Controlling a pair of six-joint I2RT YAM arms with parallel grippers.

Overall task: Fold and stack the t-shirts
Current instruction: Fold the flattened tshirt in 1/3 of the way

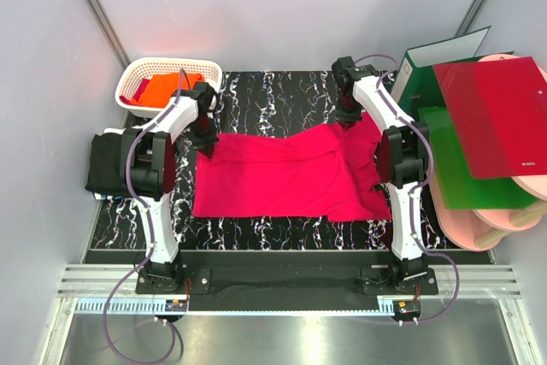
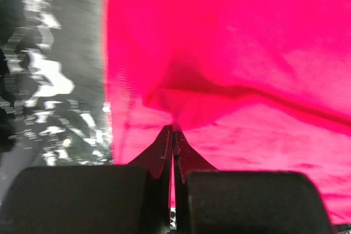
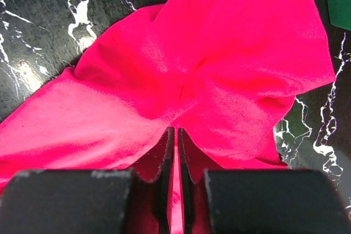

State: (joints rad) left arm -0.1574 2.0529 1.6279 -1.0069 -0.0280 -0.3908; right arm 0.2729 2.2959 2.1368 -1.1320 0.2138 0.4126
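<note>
A crimson-pink t-shirt (image 1: 286, 173) lies spread across the black marbled table (image 1: 282, 96). My left gripper (image 1: 205, 150) is shut on its far left corner; in the left wrist view the cloth (image 2: 230, 53) bunches at the closed fingertips (image 2: 173, 131). My right gripper (image 1: 350, 126) is shut on the shirt's far right part, where the fabric (image 3: 219, 64) puckers at the tips (image 3: 174, 130). An orange t-shirt (image 1: 167, 89) sits in the white basket (image 1: 209, 67). A black t-shirt (image 1: 109, 164) lies folded at the table's left edge.
A stack at the right holds a glossy red folder (image 1: 496, 117), a green folder (image 1: 457, 168), pink plates (image 1: 500, 220) and a green binder (image 1: 427, 61). Grey walls stand close on both sides.
</note>
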